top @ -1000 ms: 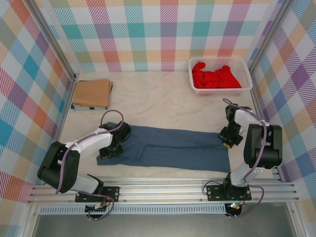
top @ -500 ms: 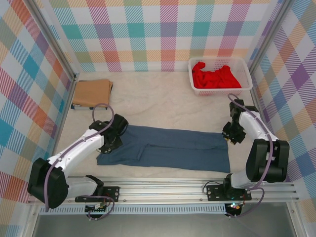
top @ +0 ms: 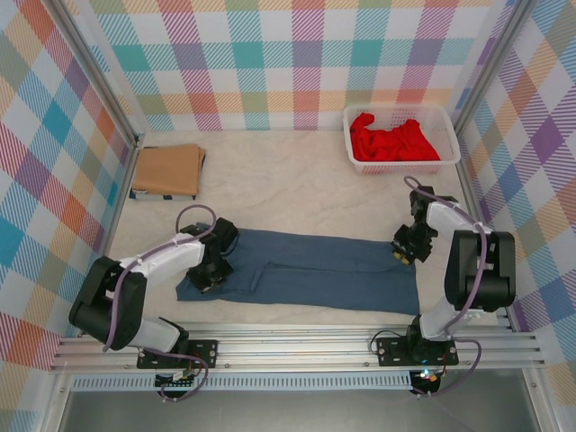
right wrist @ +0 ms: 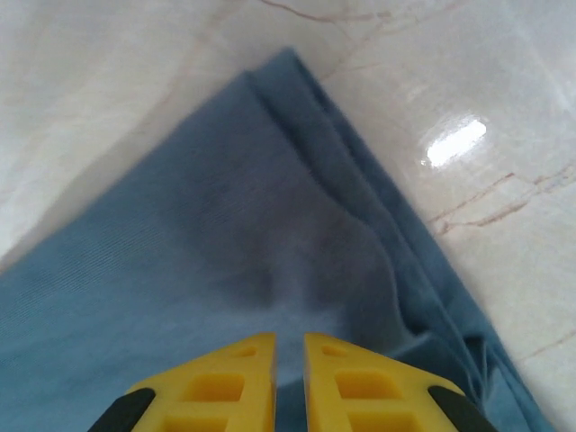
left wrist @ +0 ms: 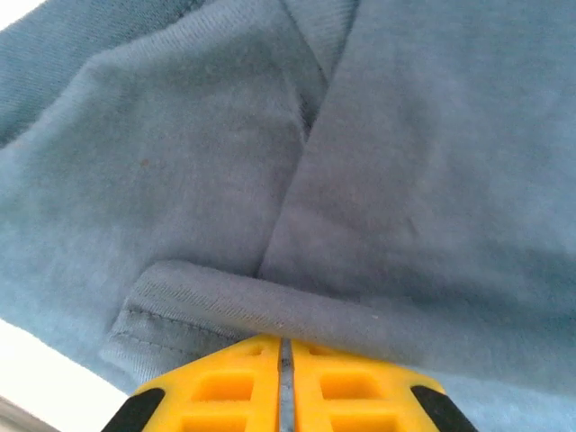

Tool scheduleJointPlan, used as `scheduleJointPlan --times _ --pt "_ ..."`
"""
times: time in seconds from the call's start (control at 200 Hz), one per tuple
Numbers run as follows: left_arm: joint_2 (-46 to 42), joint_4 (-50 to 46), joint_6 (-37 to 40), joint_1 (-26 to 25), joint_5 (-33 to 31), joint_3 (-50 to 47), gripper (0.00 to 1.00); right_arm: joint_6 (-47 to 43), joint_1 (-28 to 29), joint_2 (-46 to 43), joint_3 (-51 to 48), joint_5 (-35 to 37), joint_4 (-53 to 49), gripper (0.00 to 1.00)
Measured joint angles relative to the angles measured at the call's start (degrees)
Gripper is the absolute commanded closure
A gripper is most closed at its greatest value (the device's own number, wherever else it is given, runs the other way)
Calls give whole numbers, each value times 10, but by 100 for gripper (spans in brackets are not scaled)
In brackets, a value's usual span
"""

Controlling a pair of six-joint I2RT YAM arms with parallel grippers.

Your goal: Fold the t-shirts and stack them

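Observation:
The slate blue t-shirt (top: pixel 315 270) lies as a long folded strip across the near table. My left gripper (top: pixel 209 273) presses down on its left end. In the left wrist view its yellow fingers (left wrist: pixel 234 378) stand almost together at a rolled hem (left wrist: pixel 270 310), with a sliver of cloth in the slit. My right gripper (top: pixel 402 251) sits on the strip's far right corner. Its yellow fingertips (right wrist: pixel 337 360) are a narrow gap apart, and blue cloth (right wrist: pixel 270 225) puckers in toward them. The tan-brown t-shirt (top: pixel 167 169) lies folded at the back left. The red t-shirt (top: pixel 394 140) is bunched in the basket.
A white slotted basket (top: pixel 450 162) stands at the back right corner. Checked walls close in the left, back and right sides. A metal rail (top: pixel 297 346) with both arm bases runs along the near edge. Bare pale tabletop (top: pixel 288 184) spreads between the shirts.
Both grippers have shifted a little toward each other and are down on the blue shirt's two ends. Their jaws parted slightly and have narrowed onto cloth.

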Motion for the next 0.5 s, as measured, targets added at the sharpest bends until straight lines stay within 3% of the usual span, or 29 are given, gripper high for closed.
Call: scheduleJointPlan --times 0.325,0.5 --pt "123 -52 35 36 -2 97 90 34 -28 40 14 -20 -13 81" --pt "235 -84 83 63 -18 235 91 45 -60 45 16 -41 -21 81"
